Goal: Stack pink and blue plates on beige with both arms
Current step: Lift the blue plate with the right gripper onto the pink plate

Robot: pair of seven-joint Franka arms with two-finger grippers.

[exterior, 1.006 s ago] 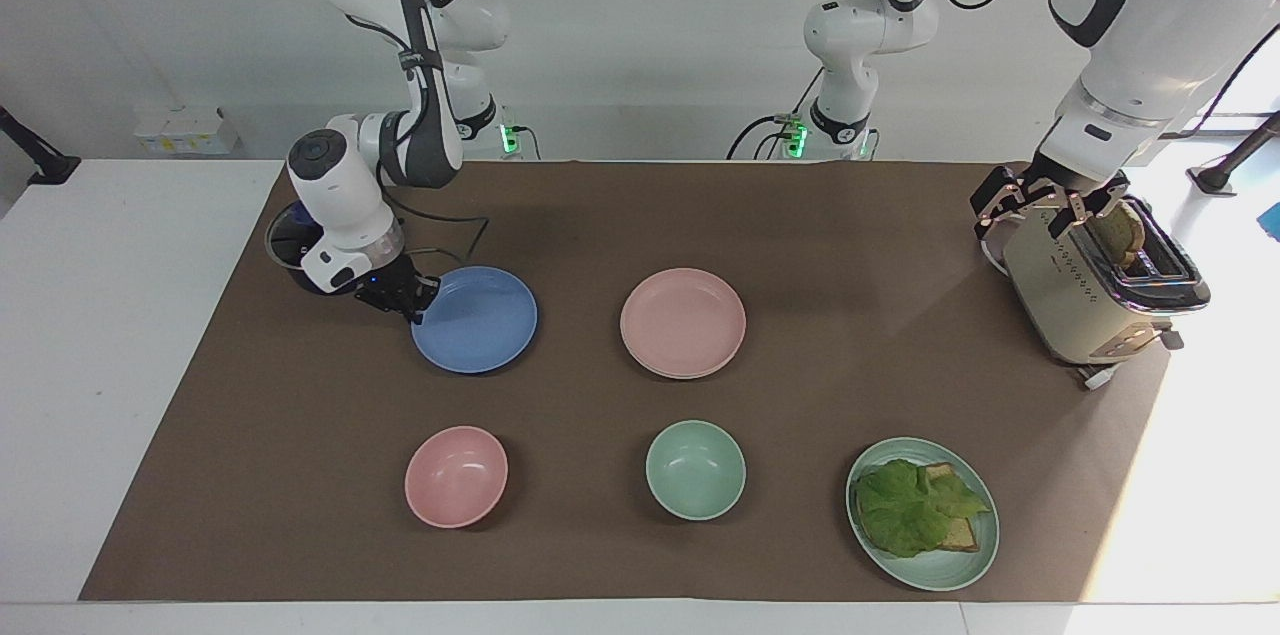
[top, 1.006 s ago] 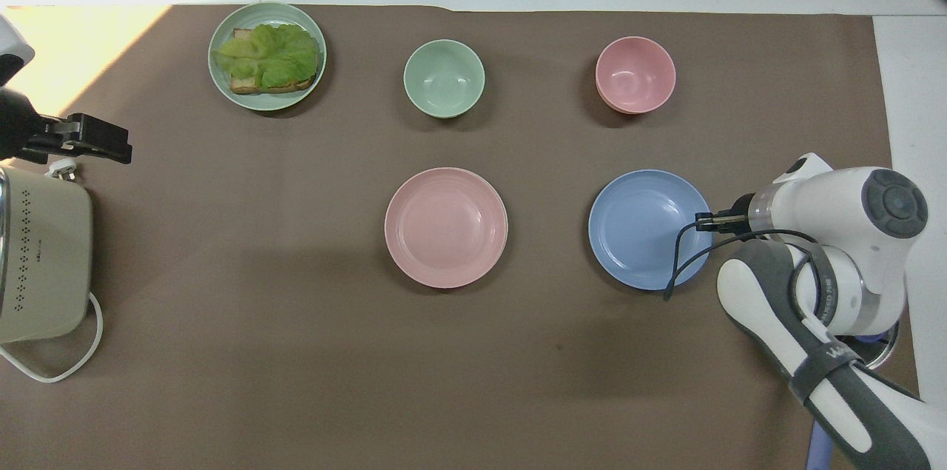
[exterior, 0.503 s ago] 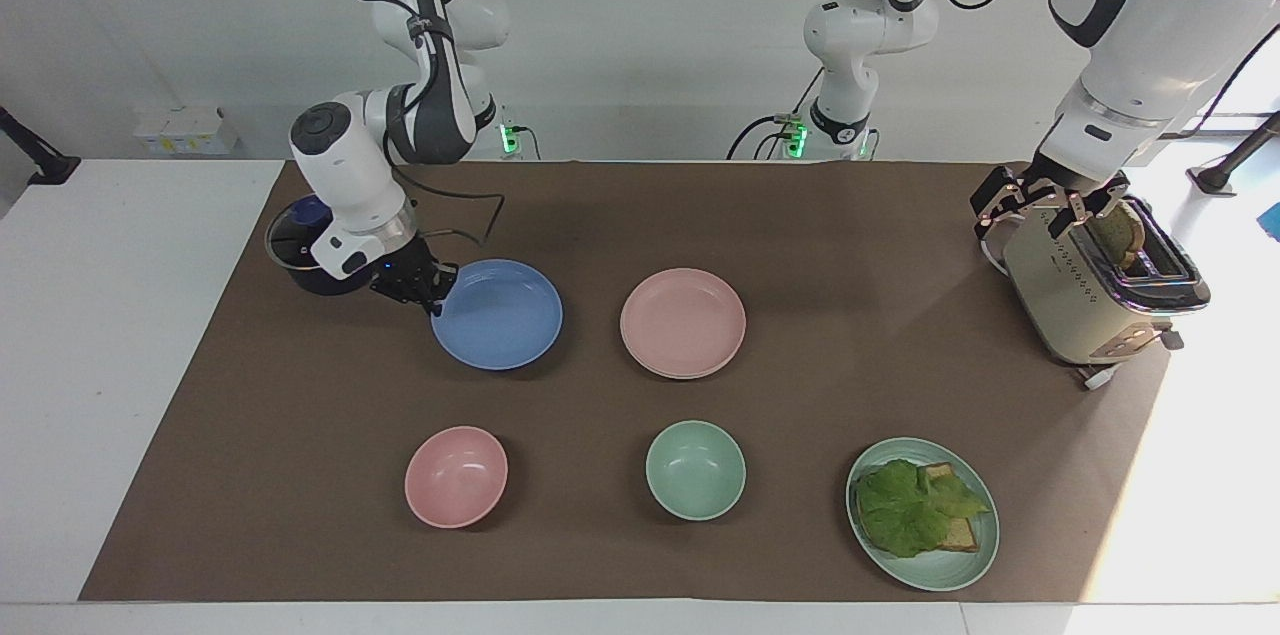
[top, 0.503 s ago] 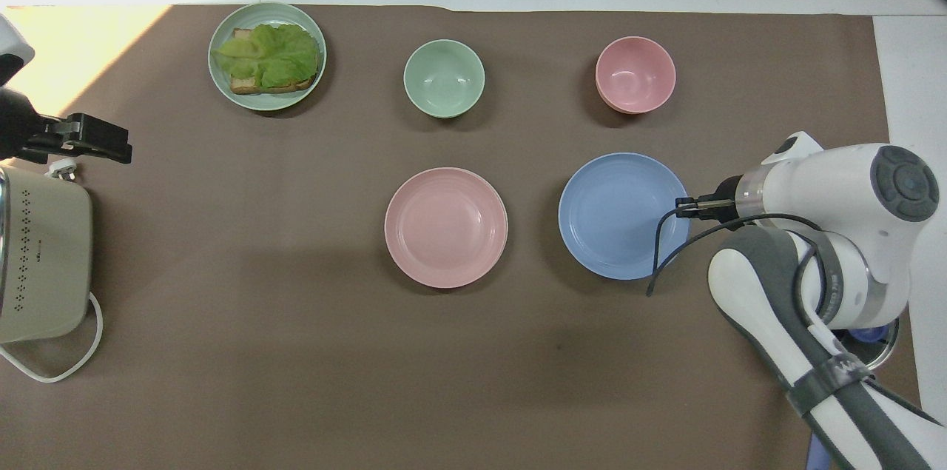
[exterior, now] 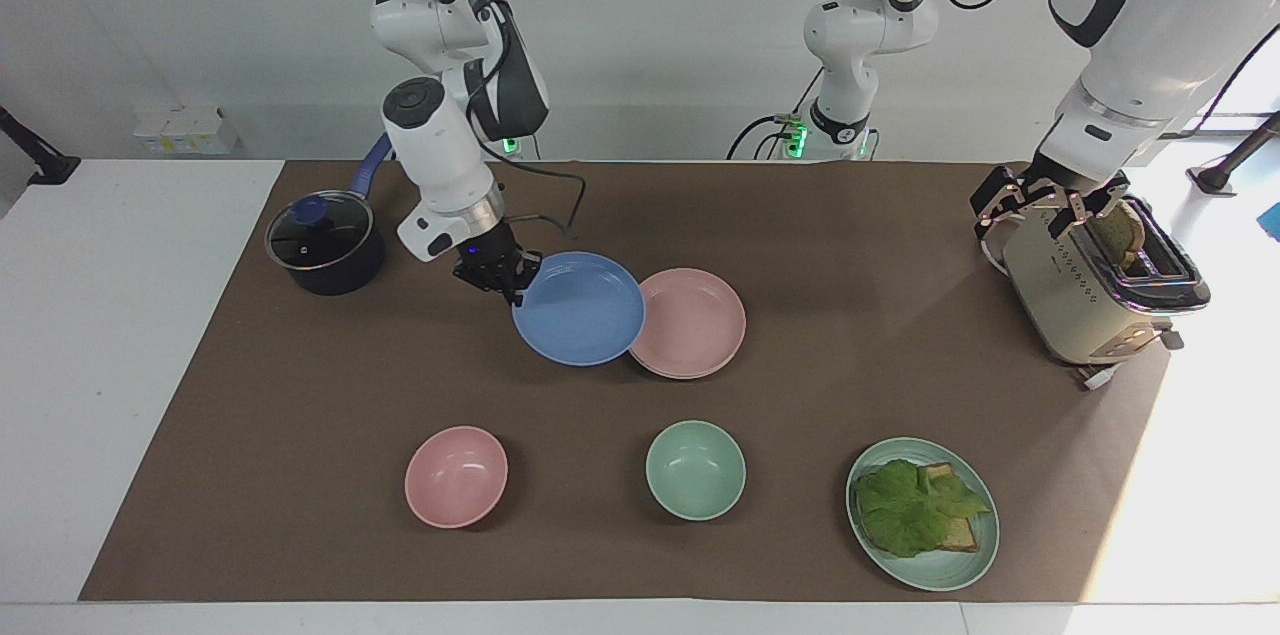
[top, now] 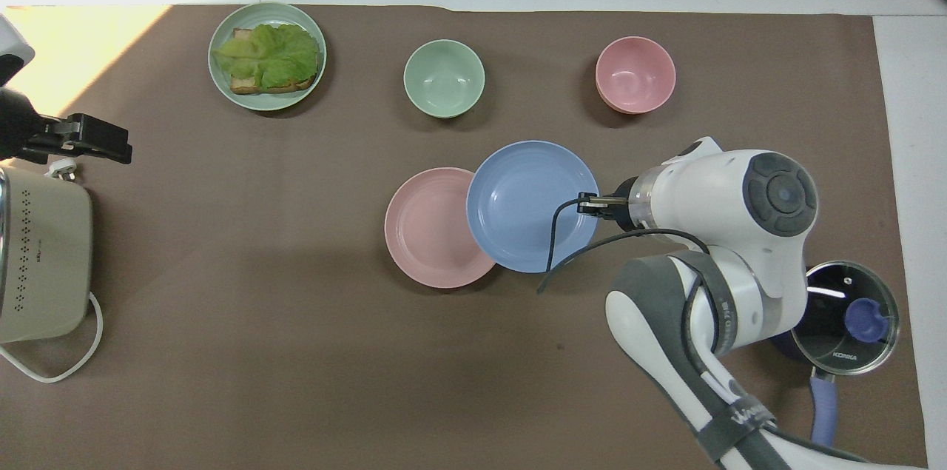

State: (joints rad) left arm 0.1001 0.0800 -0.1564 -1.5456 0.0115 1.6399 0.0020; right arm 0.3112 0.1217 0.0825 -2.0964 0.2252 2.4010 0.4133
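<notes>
Bright, even room light with soft shadows under the dishes. Strong daylight floods in at the left arm's end, washing out the brown mat (exterior: pixel 300 395) corner near the toaster (exterior: pixel 1090 295). Everything looks sharp.

The held plate (exterior: pixel 578 308) hangs partly over the middle plate (exterior: pixel 695 323). Farther from the robots sit two bowls (exterior: pixel 456 476) (exterior: pixel 695 469) and a plate of toast (exterior: pixel 922 513) — the last toward the left arm's end, where the toaster (exterior: pixel 1090 290) stands. The pot (exterior: pixel 322 245) sits at the right arm's end.
</notes>
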